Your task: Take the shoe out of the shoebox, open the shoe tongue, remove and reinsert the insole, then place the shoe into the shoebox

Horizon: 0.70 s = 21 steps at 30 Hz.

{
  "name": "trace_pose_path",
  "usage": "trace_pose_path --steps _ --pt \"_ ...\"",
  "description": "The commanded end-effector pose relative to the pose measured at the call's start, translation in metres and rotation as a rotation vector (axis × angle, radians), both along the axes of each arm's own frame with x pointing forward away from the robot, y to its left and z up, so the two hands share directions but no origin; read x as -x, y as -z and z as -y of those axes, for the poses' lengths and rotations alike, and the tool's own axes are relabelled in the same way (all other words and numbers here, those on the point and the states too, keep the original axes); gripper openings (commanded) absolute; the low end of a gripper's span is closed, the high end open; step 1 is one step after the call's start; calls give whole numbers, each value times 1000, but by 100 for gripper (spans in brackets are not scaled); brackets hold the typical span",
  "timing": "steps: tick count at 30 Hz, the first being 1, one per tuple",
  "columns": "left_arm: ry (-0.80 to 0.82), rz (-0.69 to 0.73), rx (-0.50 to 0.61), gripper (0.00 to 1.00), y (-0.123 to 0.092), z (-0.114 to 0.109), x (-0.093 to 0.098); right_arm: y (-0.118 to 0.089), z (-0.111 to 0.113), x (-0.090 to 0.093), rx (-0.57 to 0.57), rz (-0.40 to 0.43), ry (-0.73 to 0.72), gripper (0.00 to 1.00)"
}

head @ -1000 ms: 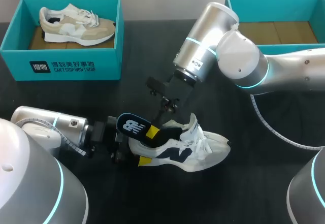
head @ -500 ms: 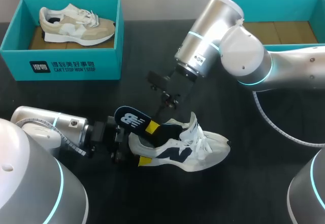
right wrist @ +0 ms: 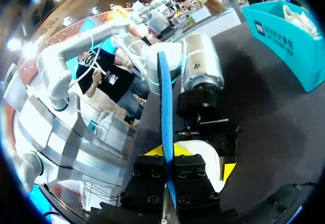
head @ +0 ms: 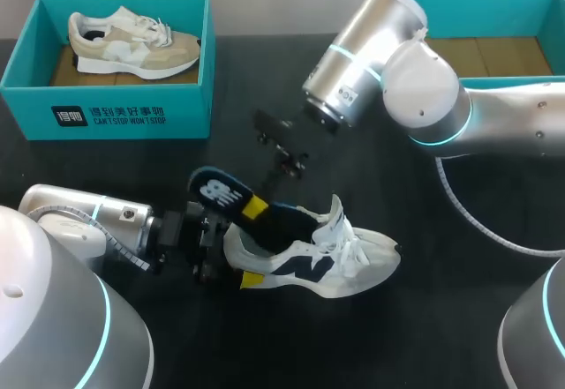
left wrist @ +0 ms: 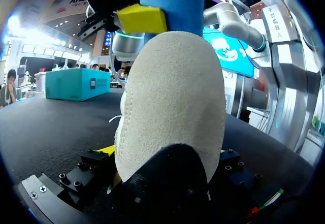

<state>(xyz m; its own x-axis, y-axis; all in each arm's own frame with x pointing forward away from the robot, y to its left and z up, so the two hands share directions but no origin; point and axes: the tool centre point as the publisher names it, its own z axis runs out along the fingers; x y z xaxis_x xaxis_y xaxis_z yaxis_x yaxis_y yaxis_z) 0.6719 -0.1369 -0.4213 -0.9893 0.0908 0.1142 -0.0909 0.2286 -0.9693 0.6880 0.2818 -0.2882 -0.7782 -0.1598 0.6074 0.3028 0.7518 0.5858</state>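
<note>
1. Lying upright on its sole on the black surface (head: 424, 318), front and middle, is the white sneaker (head: 353, 261). It's got a navy logo on the side, white laces and a tongue that sticks up, with the toe pointing to my right.
2. Left end effector (head: 237, 264) is clamped across the heel, one yellow tip on each side. In the left wrist view the pale suede heel fills the middle.
3. Insole (head: 219, 197) is blue foam with a dark face and a white logo. It's about halfway out: heel end up in the air above the left end effector, front end down inside the sneaker's opening.
4. Right end effector (head: 256, 207) is pinched tight on the insole, a finger on each face. The right wrist view shows it edge-on.
5. Teal shoebox (head: 106, 111) at the far left holds a beige sneaker (head: 132, 43). Second teal shoebox (head: 415, 5) sits far right, well apart from the white sneaker.
</note>
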Motion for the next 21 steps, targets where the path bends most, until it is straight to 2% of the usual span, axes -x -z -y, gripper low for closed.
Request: trace_pose_path --steps 1,7,11,13,15,21 --pt "3 -1 -3 0 2 2 -1 -23 -1 -3 -57 14 20 0" --pt "3 -1 -3 0 2 2 -1 -64 -6 -8 -136 3 63 0" --pt "3 -1 -3 0 2 2 -1 -91 -6 -10 -238 -1 85 0" --pt "3 -1 -3 0 2 2 -1 -107 -8 -12 -285 16 88 0" --pt "3 -1 -3 0 2 2 -1 -133 -15 -15 -322 100 48 0" --pt "3 -1 -3 0 2 2 -1 -133 -15 -15 -322 100 48 0"
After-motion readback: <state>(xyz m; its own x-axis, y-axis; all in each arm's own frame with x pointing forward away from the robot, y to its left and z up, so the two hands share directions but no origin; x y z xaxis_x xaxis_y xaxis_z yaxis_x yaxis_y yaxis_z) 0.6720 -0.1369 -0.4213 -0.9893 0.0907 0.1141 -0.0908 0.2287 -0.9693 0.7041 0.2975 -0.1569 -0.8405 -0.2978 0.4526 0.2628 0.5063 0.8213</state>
